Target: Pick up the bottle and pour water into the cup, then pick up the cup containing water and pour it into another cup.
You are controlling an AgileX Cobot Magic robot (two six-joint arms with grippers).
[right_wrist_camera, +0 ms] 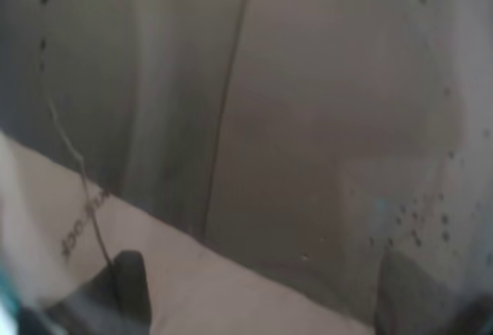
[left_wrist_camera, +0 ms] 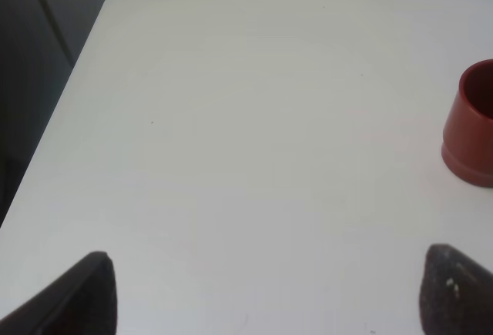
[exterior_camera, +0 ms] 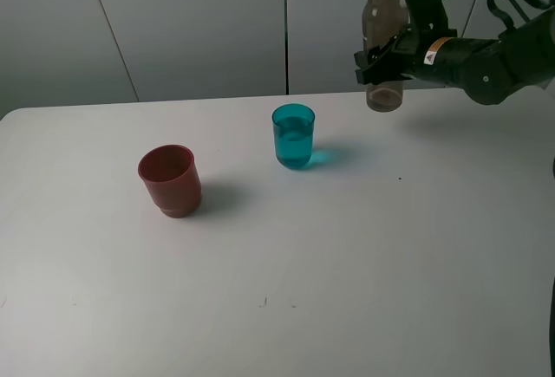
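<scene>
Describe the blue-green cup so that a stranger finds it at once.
On the white table, look near the middle, toward the far edge. The teal cup stands there upright. Unlike the opaque red cup to its left, it is translucent and narrower.

Left wrist view: red cup [left_wrist_camera: 471, 131] cut by frame edge. Right wrist view: bottle [right_wrist_camera: 308, 119] blurred, too close.

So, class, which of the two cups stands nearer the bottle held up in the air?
The translucent teal cup, mid-table; the opaque red cup sits further left, away from the bottle.
</scene>
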